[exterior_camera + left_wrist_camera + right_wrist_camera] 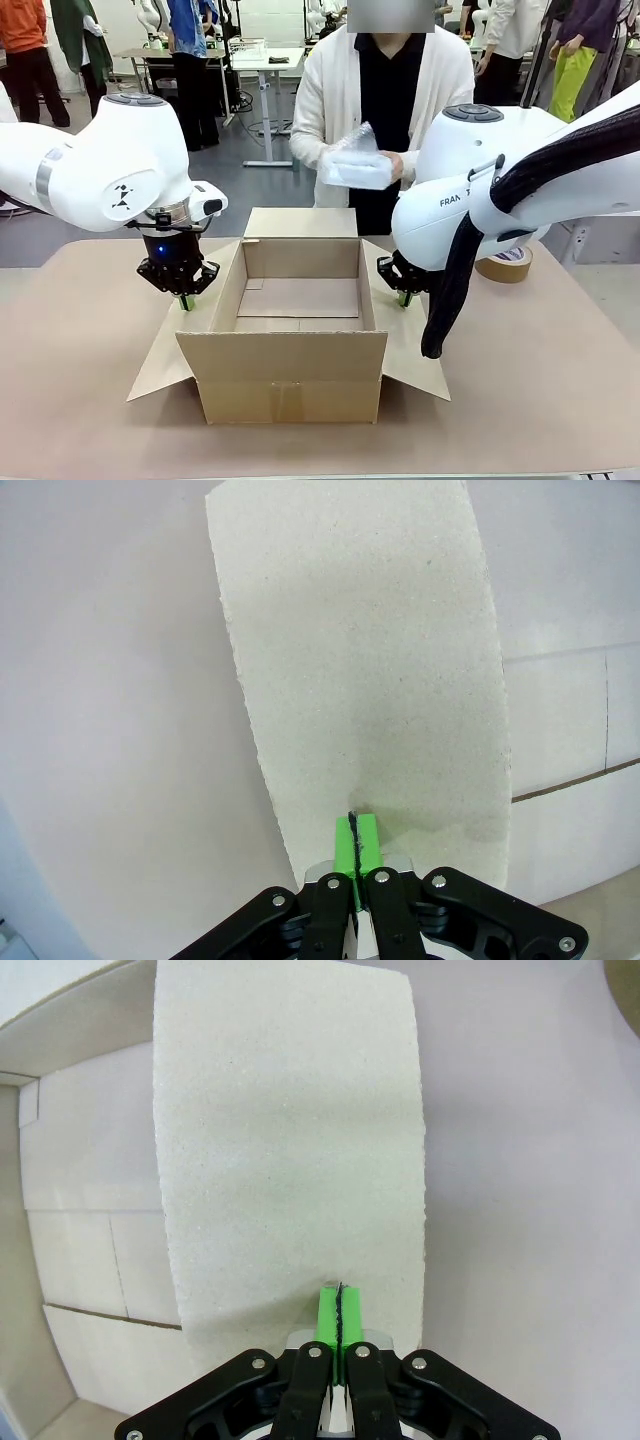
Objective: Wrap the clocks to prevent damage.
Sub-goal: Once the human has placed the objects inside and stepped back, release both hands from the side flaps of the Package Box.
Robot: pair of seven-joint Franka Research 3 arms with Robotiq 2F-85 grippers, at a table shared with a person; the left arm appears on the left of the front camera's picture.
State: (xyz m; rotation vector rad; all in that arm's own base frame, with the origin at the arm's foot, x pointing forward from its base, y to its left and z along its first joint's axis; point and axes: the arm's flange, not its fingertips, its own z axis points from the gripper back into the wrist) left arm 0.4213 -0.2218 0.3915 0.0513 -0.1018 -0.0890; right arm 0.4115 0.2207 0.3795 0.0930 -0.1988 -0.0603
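You count: one open brown cardboard box [290,385], one whitish translucent bubble-wrap bundle [352,165], one brown tape roll [505,266], one beige counter [540,400]. Two black green-padded tools: left tool [183,301], right tool [404,298]. One person [330,100] at far side.

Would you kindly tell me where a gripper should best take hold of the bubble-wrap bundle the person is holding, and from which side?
The bubble-wrap bundle is held at chest height, a hand at its right end; its lower front edge hangs free. Take that soft, thin edge, probably coming from the robot's side, above the open box.
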